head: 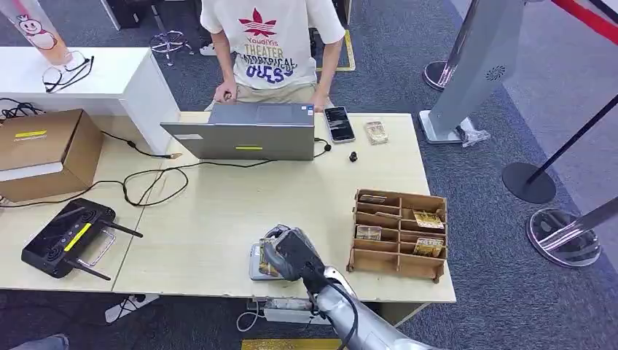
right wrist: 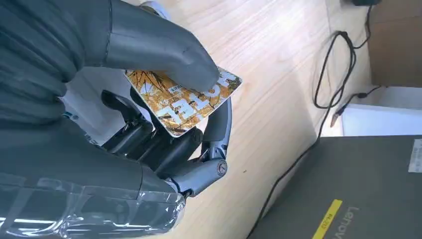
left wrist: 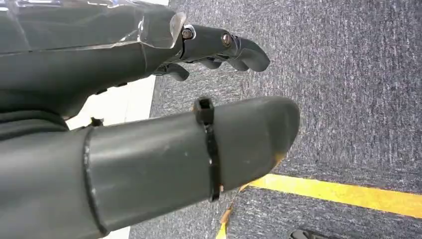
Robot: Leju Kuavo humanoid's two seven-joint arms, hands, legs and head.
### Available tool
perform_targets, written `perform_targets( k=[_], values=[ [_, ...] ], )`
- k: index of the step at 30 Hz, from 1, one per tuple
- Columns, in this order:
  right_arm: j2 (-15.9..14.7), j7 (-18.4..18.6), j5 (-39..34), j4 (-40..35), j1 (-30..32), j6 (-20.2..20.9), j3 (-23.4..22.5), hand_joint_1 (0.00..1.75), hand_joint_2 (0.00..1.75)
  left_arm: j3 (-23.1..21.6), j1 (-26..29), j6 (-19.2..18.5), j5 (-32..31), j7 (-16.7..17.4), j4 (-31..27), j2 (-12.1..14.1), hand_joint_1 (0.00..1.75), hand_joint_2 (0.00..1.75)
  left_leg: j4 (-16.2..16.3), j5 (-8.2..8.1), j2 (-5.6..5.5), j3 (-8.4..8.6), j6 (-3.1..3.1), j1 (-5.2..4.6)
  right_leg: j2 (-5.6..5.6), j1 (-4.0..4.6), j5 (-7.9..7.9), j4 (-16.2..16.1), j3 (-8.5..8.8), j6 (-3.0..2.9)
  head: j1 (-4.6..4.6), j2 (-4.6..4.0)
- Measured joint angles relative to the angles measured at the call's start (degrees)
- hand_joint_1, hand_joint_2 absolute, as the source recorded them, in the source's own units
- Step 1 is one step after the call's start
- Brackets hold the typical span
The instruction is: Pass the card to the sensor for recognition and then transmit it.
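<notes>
Gripping the card between its thick thumb and the darker fingers beneath, the right hand sits low over the near edge of the desk, right above a small pale box that is probably the sensor, though the hand covers most of it. The card, printed in orange and white, lies flat under the thumb with one end jutting past the fingers. The left hand hangs beside the body over grey carpet with a yellow line, its fingers loosely curled and holding nothing. The hold looks like the main risk: the thumb presses on one part of the card only, so a tilt or a brush against the box could slide it out. Judging from the angle, the card may also sit too far off the reader face to register, and a sweep toward the person could snag the wooden rack just to the right, whose slots hold more cards. Farther across the pale wood desk are a black controller with antennas, trailing black cables, a cardboard box at the left, then a grey laptop, a phone and a loose card pack near the far edge. Behind it stands a person in a white printed shirt, with barrier posts on the carpet to the right.
</notes>
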Motion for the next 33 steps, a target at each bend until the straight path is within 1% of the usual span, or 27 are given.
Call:
perform_targets(
  k=[15,26,33],
  values=[
    [0.0,1.0,1.3,1.7,1.0,-0.4,1.4,1.75,1.75,0.0,0.0,-0.3,-0.3,-0.2,0.0,0.0,0.0,0.0,0.0,0.0,0.0,0.0,0.0,0.0,0.0,0.0,0.0,0.0,-0.01,0.0,0.0,0.0],
    [0.0,1.2,1.0,2.1,0.7,0.5,1.4,1.75,1.75,0.0,0.0,-0.4,-0.2,-0.2,0.0,0.0,0.0,0.0,0.0,0.0,0.0,0.01,0.0,0.0,0.0,0.0,0.0,0.0,0.01,0.0,0.0,0.0],
    [0.0,-0.8,-1.2,2.0,0.7,2.8,1.4,1.75,1.75,0.0,0.0,-0.4,-0.1,-0.2,0.0,0.0,0.0,0.0,0.0,0.0,0.0,0.0,0.0,0.0,0.0,0.0,0.0,0.0,0.0,0.0,0.0,0.0]
  ],
)
